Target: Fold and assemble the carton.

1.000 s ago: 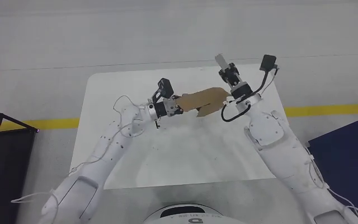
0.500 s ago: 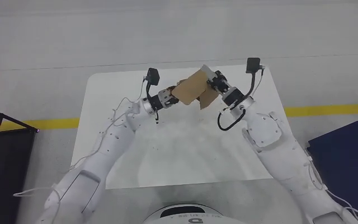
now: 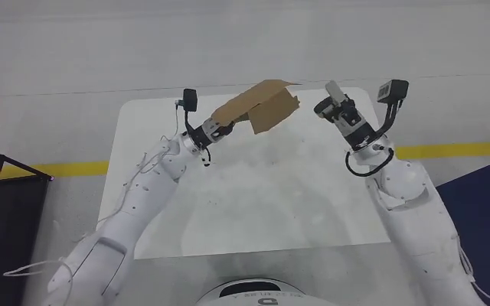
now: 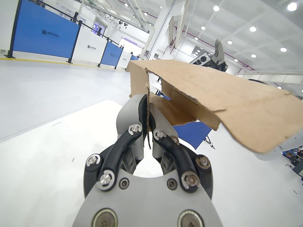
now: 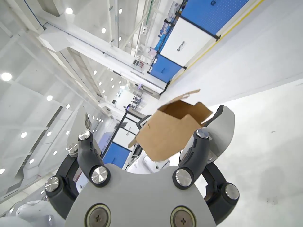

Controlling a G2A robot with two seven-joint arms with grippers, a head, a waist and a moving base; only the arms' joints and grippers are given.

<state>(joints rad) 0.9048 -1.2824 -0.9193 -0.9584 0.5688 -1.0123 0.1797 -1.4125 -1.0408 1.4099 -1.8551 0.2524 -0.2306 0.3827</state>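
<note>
Gripping the carton [image 3: 260,107] edge, left end effector [image 4: 147,106] clamped — right end effector [image 3: 330,101] spread, apart.

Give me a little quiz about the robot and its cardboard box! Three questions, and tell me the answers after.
1. Fill in: the right gripper is ___ (open or shut).
2. What grips the carton? A) the left gripper B) the right gripper C) both
3. True or false: the carton is up in the air, off the table.
Key: 1 open; 2 A; 3 true.
</note>
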